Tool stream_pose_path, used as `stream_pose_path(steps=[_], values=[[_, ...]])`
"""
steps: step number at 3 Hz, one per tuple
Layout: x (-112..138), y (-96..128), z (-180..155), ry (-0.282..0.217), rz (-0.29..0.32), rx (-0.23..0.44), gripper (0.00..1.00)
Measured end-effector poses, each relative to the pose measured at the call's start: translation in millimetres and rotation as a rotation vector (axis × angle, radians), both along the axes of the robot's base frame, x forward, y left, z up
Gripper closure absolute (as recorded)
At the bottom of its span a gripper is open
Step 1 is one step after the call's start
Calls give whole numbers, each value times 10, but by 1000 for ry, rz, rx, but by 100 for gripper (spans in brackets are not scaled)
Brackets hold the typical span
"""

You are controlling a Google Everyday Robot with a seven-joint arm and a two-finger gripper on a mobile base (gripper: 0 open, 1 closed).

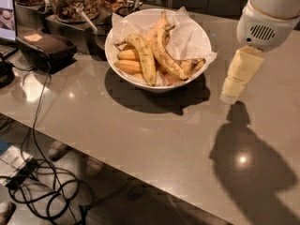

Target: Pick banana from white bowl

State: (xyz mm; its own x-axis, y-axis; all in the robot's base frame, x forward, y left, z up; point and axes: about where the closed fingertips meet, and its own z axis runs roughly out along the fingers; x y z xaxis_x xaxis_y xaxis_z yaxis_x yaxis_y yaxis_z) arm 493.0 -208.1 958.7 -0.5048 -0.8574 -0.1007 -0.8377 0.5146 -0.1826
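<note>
Grey counter (140, 135), arm (269, 13) upper right, jaws downward beside white bowl (110, 55), opening untellable.

The one camera looks steeply down across the grey counter (154, 144) from fairly near. The white bowl (109, 50) lies upper centre, and the gripper (232, 92) hangs at right, just beside it, above the counter
</note>
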Motion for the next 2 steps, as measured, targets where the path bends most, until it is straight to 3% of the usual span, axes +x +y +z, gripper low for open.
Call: stream_pose_path(steps=[2], values=[[-26, 79, 193, -48, 5, 38, 0]])
